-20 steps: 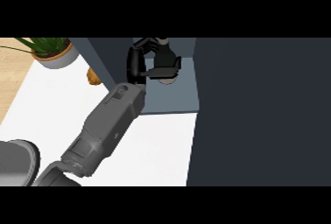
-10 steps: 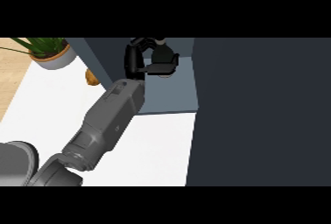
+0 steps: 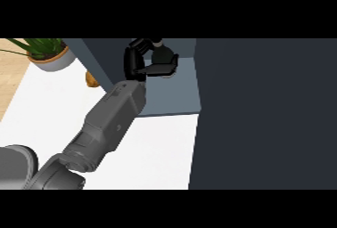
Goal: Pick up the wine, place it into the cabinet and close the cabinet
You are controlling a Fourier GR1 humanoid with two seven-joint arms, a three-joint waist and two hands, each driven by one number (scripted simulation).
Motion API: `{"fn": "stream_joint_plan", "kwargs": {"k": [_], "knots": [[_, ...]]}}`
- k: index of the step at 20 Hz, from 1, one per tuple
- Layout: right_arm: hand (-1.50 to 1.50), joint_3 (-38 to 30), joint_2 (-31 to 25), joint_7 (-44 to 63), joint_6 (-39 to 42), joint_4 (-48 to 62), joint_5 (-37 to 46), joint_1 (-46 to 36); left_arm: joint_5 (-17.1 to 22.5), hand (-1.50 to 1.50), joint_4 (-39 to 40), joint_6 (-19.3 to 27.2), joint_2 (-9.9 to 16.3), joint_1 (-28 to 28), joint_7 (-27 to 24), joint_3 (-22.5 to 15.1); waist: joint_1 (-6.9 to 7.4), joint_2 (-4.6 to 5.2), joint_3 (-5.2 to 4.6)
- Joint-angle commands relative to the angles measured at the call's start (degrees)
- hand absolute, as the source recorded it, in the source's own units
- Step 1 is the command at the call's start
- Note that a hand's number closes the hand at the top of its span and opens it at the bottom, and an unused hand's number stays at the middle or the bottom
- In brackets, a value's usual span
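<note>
The left hand reaches into the open cabinet, its fingers curled round the wine, which it holds inside the cabinet. The hand hides most of the bottle, so which way its long axis points cannot be told. A potted plant stands at the white table's far left corner.

A white desk runs to a wooden floor at left; a potted plant stands at its far left corner.
</note>
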Motion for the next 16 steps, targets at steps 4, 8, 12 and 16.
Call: {"fn": "stream_joint_plan", "kwargs": {"k": [4,8,12,16], "knots": [[-1.5,0.84,0.6,1.13,-0.91,-3.1,-0.43,-0.33,-0.07,1.5,3.5,-1.16,0.09,0.94,-2.93,1.89,-0.07,0.37,-0.1],[-1.5,-0.9,-0.87,-3.08,2.56,-0.05,-2.58,1.24,-1.31,-1.5,5.4,1.15,1.51,-0.78,-1.75,1.34,-0.56,0.65,-0.04],[-1.5,0.06,0.09,-1.48,0.87,-1.82,-0.55,0.18,-2.7,-1.5,6.05,4.79,0.0,-1.6,-2.9,0.56,-0.69,0.57,-0.08],[-1.5,-0.57,-0.47,0.28,0.86,-1.83,-2.67,-1.08,-3.18,-1.5,7.32,3.7,1.34,-0.23,-2.26,0.55,-0.77,0.74,-0.11]]}}
